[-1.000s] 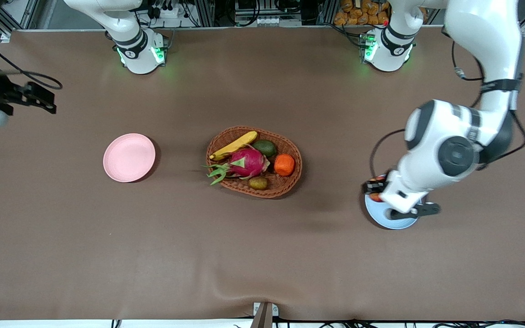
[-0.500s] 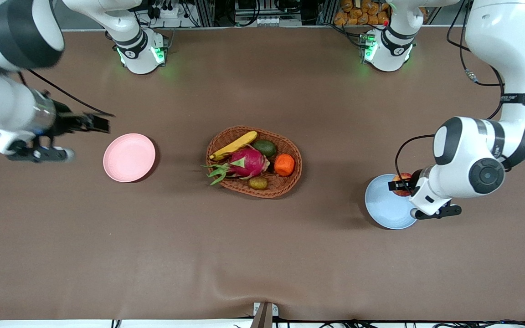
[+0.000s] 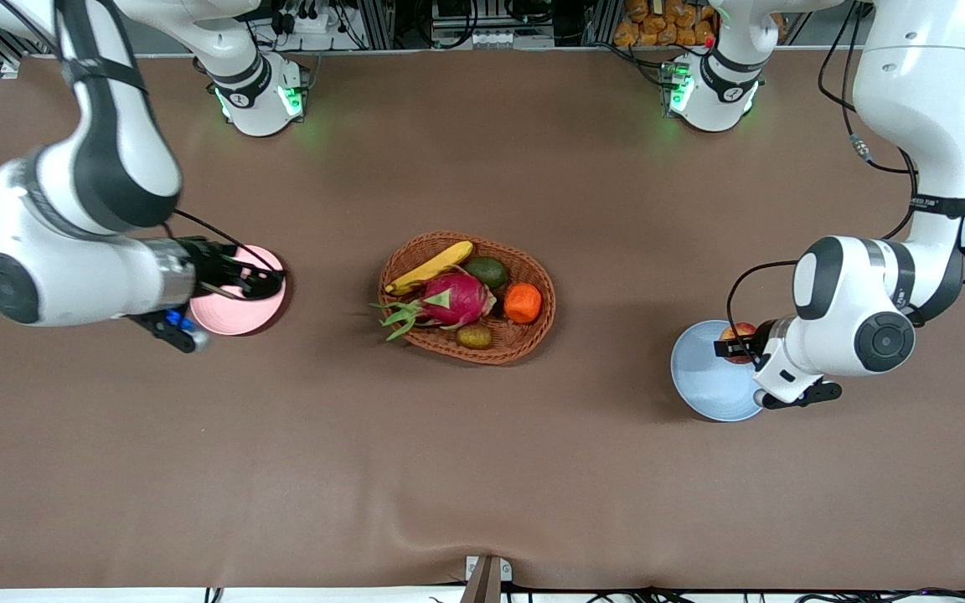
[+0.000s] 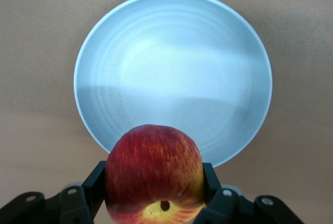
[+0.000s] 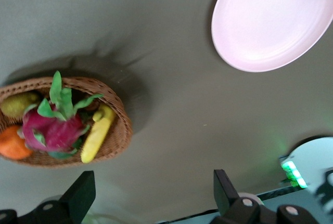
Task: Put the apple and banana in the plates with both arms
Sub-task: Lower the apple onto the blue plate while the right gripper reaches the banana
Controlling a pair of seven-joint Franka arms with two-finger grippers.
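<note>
The left tool is pinching the apple between its two fingers. It holds the apple up in the air, over the edge of the blue plate, which sits at the left arm's end of the worktop. The blue plate has nothing on it yet.

The right tool has its fingers spread wide and holds nothing. It hangs over the pink plate, at the right arm's end of the worktop. That plate is bare too.

The banana lies in the wicker basket in the middle, next to the dragon fruit, the orange and the other fruit.

So I think the job is about a quarter done. The apple is picked up but not set down. The banana has not been touched.

A moment ago the right tool was near the table edge, away from the pink plate. Now it has swung in over it. The left tool has come down lower near the blue plate's rim.
</note>
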